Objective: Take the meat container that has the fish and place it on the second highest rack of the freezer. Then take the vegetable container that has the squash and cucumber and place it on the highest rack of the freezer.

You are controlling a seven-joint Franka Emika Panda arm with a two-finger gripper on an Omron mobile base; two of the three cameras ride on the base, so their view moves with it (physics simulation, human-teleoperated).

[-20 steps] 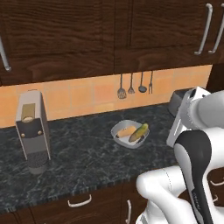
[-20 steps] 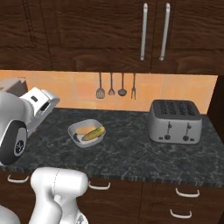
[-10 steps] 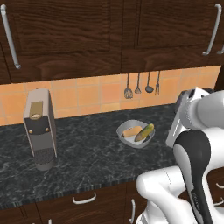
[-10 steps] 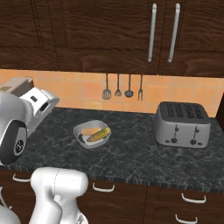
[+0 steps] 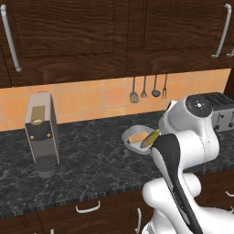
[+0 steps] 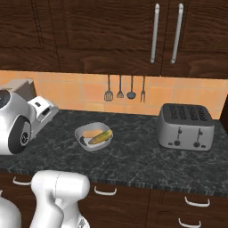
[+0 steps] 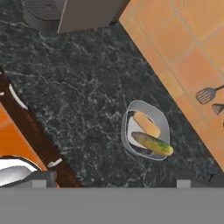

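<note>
Now my gripper (image 7: 113, 181) is wide open, holding nothing; the vegetable container (image 6: 93, 136) with squash and cucumber stands mid-counter (image 6: 133, 158), toward the back edge, and next I must reach down to its rim

No text, label, brand, number or sign can be read anywhere: the toaster (image 6: 185, 126), the coffee machine (image 5: 42, 132), the cupboard doors (image 6: 111, 35) and the tiled wall (image 5: 91, 98) are all plain, with no lettering
</note>
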